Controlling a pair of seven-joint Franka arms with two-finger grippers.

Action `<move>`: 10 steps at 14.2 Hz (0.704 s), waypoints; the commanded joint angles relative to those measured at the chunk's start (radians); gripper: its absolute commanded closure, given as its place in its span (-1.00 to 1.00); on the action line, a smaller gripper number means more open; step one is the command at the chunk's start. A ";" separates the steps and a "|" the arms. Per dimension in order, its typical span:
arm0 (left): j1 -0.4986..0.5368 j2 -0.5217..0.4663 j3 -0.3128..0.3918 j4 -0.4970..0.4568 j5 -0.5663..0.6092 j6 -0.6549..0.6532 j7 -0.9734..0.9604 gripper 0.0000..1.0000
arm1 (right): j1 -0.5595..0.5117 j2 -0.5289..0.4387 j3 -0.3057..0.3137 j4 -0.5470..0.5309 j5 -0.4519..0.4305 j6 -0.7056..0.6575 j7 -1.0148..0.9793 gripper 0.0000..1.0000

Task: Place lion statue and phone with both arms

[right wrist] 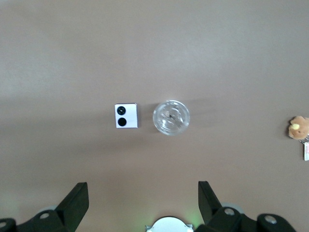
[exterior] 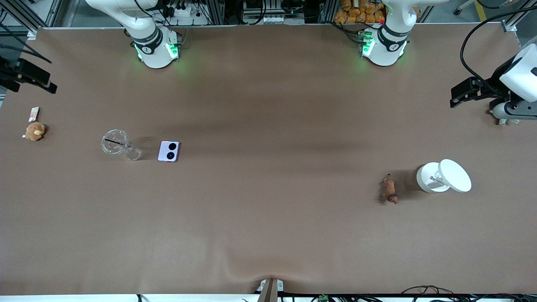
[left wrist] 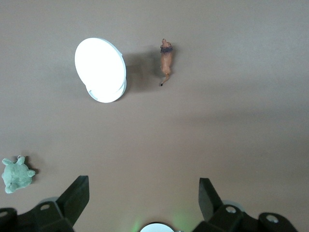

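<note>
The lion statue (exterior: 389, 190), a slim reddish-brown figurine, lies on the table beside a white round stand (exterior: 444, 176) toward the left arm's end. It also shows in the left wrist view (left wrist: 166, 60). The lilac phone (exterior: 168, 151) lies flat with its two lenses up, beside a clear glass stand (exterior: 118, 144), and shows in the right wrist view (right wrist: 126, 116). My left gripper (left wrist: 143, 186) is open and empty, raised high over the left arm's end of the table. My right gripper (right wrist: 142, 188) is open and empty, raised high over the right arm's end.
A round orange-brown plush (exterior: 35, 131) and a small card (exterior: 33, 113) lie at the right arm's end. A grey-green plush (left wrist: 17, 175) lies at the left arm's end, under the left arm. A brown cloth (exterior: 268, 209) covers the table.
</note>
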 commanded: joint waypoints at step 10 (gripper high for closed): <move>0.011 -0.001 -0.004 0.008 -0.017 -0.010 0.024 -1.00 | -0.013 0.042 0.013 0.089 -0.024 0.014 -0.091 -1.00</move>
